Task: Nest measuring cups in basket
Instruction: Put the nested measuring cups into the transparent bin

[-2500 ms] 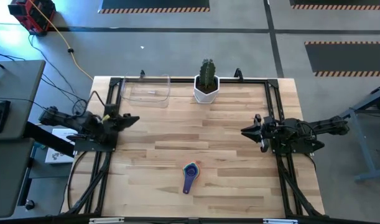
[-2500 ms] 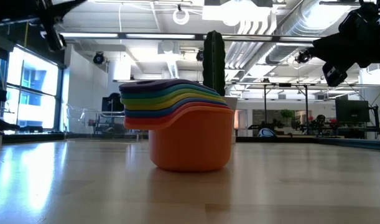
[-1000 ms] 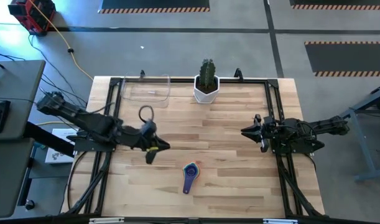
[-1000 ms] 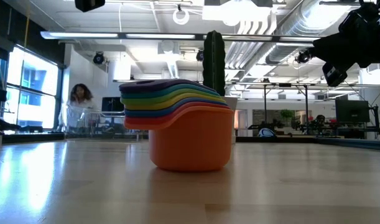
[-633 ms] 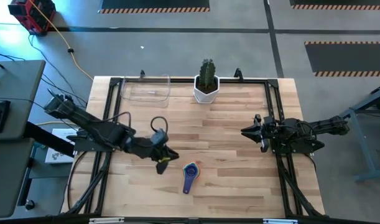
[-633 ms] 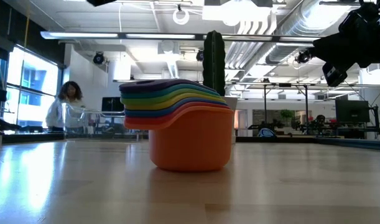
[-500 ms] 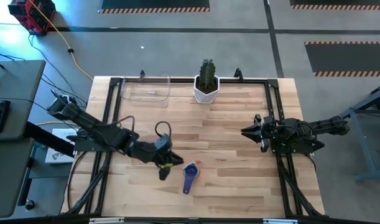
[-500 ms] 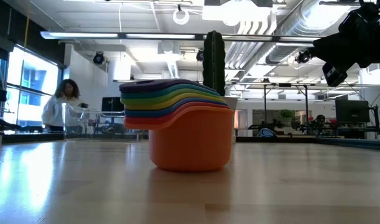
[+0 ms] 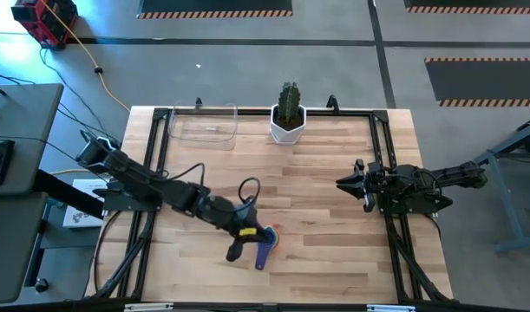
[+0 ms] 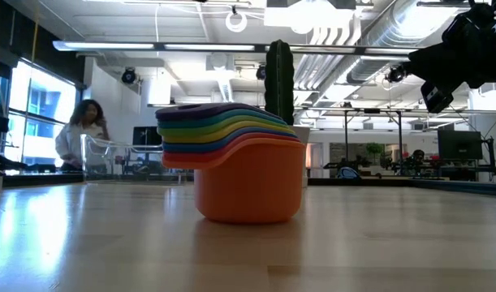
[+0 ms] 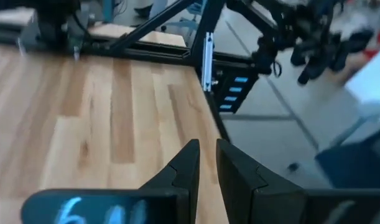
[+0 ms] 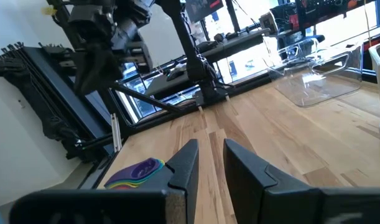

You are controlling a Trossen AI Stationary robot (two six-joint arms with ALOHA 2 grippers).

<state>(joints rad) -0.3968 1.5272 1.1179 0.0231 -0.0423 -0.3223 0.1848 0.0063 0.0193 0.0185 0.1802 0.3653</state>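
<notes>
Two narrowly parted, empty grippers (image 9: 233, 253) (image 9: 341, 183)

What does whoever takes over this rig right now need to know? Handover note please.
Left gripper: out over the table's near middle, right beside the measuring cups, fingers nearly together, holding nothing.
Right gripper: parked at the table's right side, narrow gap, empty.
Cups: already nested in one stack, orange at the bottom, purple on top, standing on the bare wood.
Basket: far left corner, left of the cactus pot, nothing in it.
Left: move the stack into the basket.
</notes>
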